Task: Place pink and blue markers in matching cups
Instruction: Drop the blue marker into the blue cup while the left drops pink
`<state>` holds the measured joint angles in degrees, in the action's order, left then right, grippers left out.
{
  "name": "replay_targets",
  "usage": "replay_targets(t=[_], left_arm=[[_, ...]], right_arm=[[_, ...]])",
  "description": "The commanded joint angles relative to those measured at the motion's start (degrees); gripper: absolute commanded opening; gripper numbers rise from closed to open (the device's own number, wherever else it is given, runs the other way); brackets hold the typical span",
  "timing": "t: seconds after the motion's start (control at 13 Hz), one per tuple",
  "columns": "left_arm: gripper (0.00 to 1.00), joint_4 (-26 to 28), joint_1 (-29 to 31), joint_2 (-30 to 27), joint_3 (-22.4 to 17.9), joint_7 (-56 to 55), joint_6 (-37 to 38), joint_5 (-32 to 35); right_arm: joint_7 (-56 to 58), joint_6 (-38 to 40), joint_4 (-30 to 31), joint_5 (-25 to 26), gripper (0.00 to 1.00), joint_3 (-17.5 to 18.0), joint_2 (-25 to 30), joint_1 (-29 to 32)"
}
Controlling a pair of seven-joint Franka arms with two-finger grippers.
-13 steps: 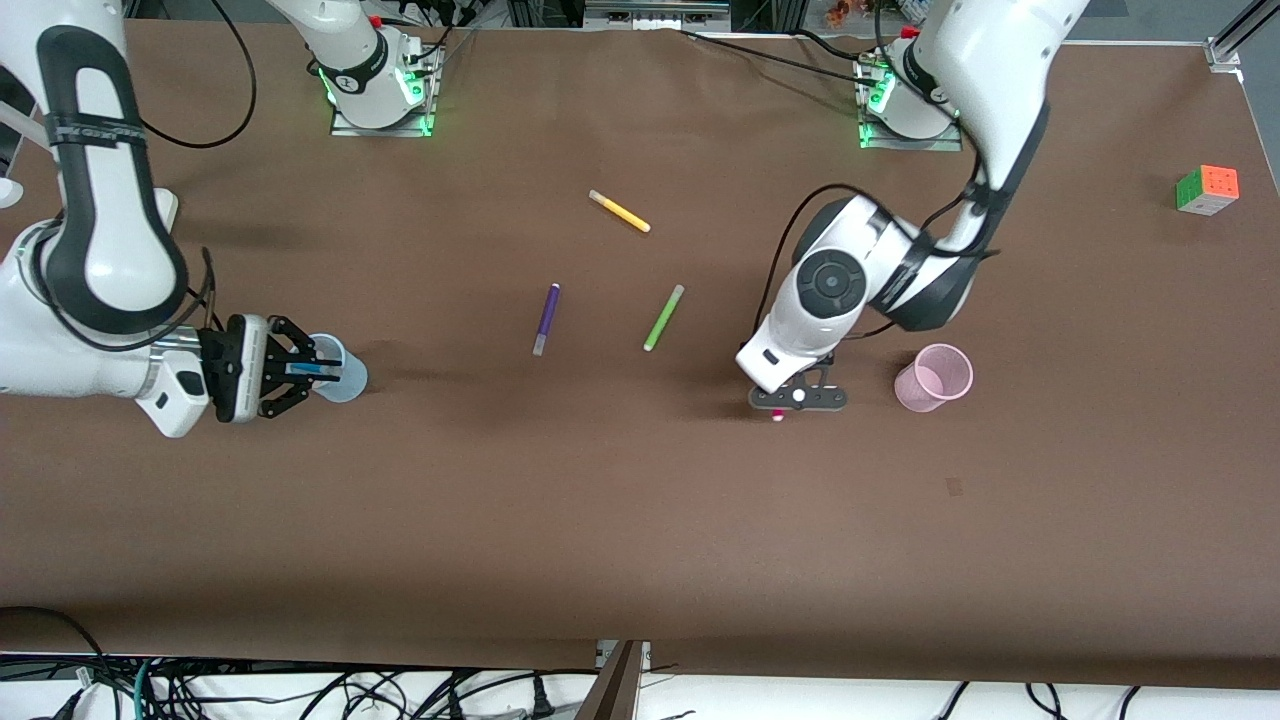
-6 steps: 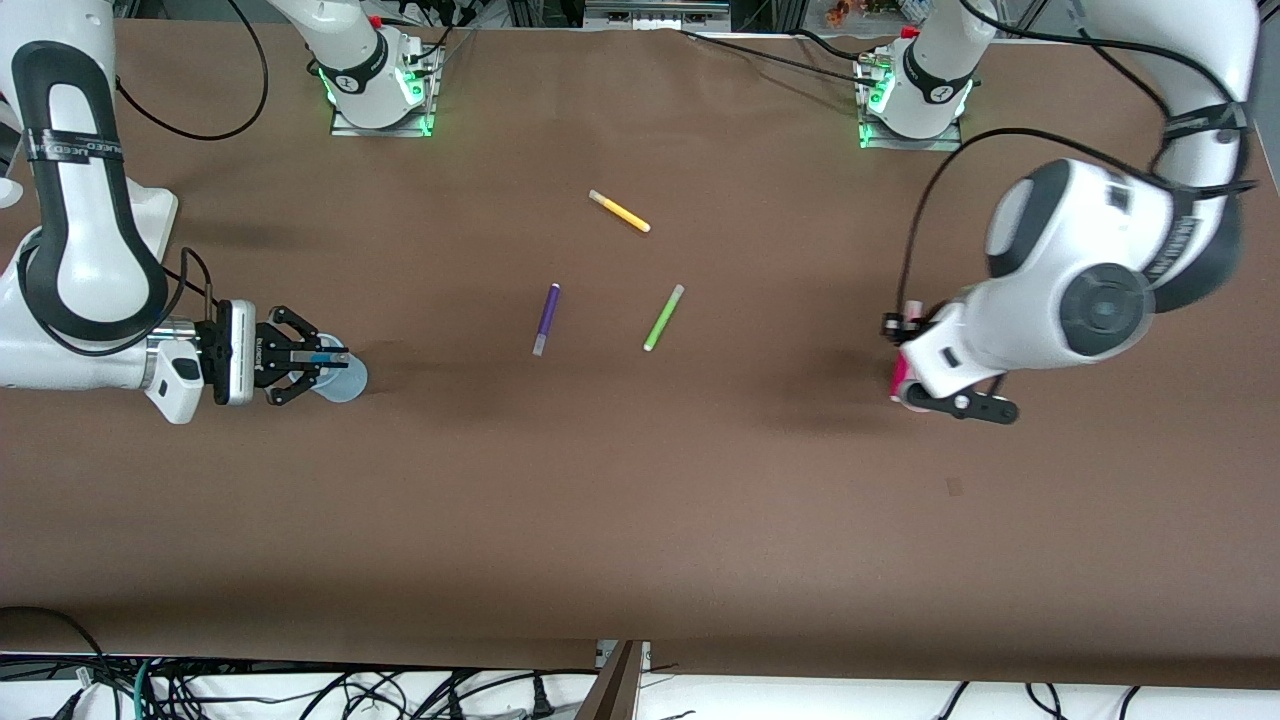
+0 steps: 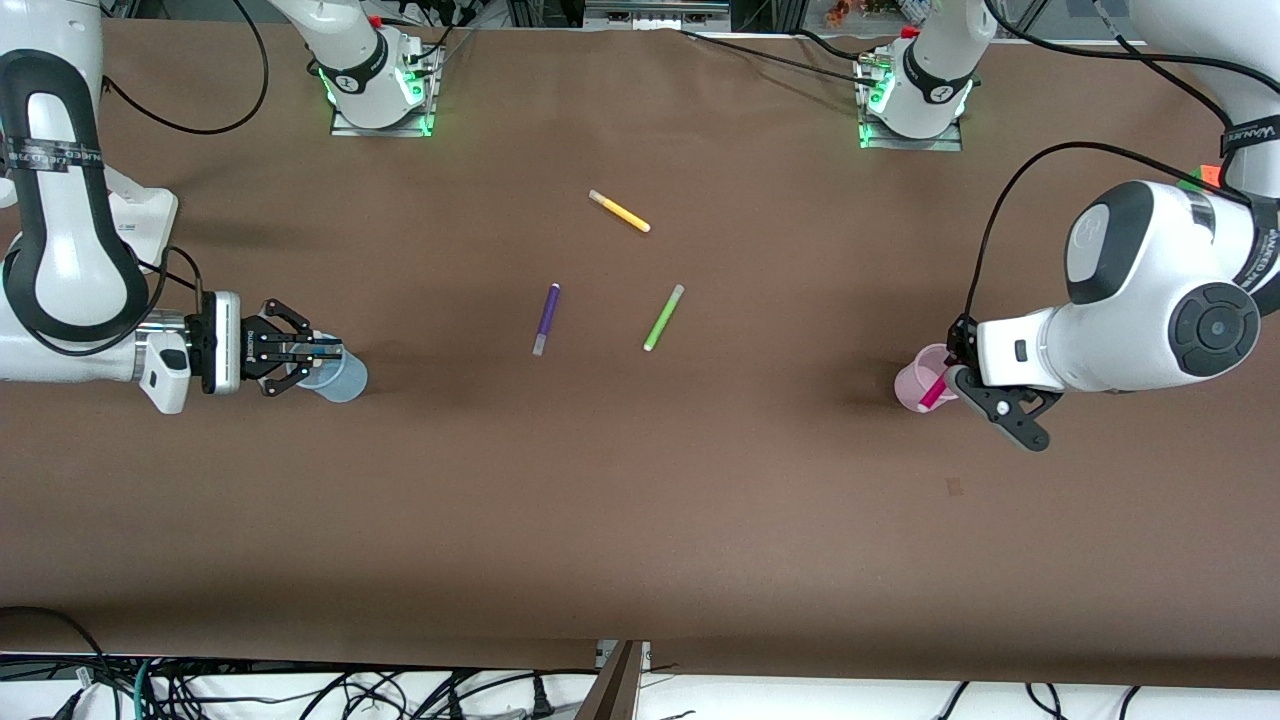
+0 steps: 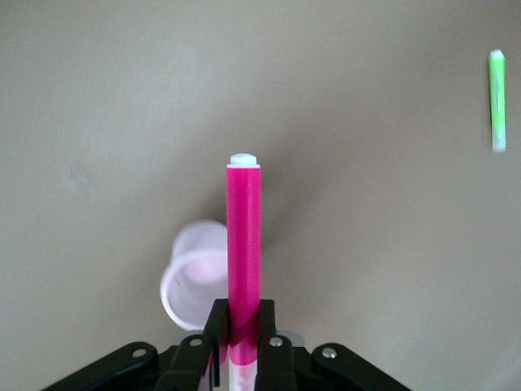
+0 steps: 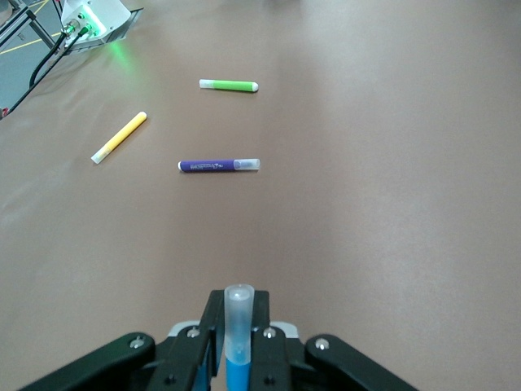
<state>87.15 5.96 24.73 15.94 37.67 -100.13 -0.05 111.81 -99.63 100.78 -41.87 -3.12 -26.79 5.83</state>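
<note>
Swung from mid-surface, your left tool (image 3: 958, 383) clamps the pink marker (image 3: 935, 388) over the pink cup (image 3: 917, 381), your right tool (image 3: 318, 352) grips the blue marker (image 5: 237, 342) over the blue cup (image 3: 345, 380).

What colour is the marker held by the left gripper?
Magenta-pink marker, clearest in the left wrist view.

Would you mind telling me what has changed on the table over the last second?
The left pincer, shut on the pink marker, swung toward its own end of the table and now holds it over the pink cup. The right pincer kept the blue marker over the blue cup. The loose yellow, purple and green markers stayed put.
</note>
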Motion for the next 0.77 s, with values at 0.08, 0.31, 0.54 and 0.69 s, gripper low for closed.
replay_targets(t=[0.08,0.31,0.54,0.69], left_arm=[[0.0,7.3,0.6,-1.0,0.5,19.7,-10.1,-1.2],[0.0,16.1,4.7,-4.2,0.7,29.0,-17.2,-9.9],[0.0,24.2,10.5,-5.4,0.7,45.0,-19.6,-25.5],[0.0,26.6,12.8,-5.5,0.7,52.1,-20.0,-28.5]], right_arm=[[1.3,0.7,1.4,-1.9,0.43,0.2,0.3,1.4],[-7.7,0.8,0.6,-1.8,1.0,0.2,1.0,1.9],[-27.4,1.6,-2.3,-0.6,1.0,0.7,2.4,1.4],[-40.8,2.2,-5.8,3.1,1.0,0.8,2.5,-0.1]])
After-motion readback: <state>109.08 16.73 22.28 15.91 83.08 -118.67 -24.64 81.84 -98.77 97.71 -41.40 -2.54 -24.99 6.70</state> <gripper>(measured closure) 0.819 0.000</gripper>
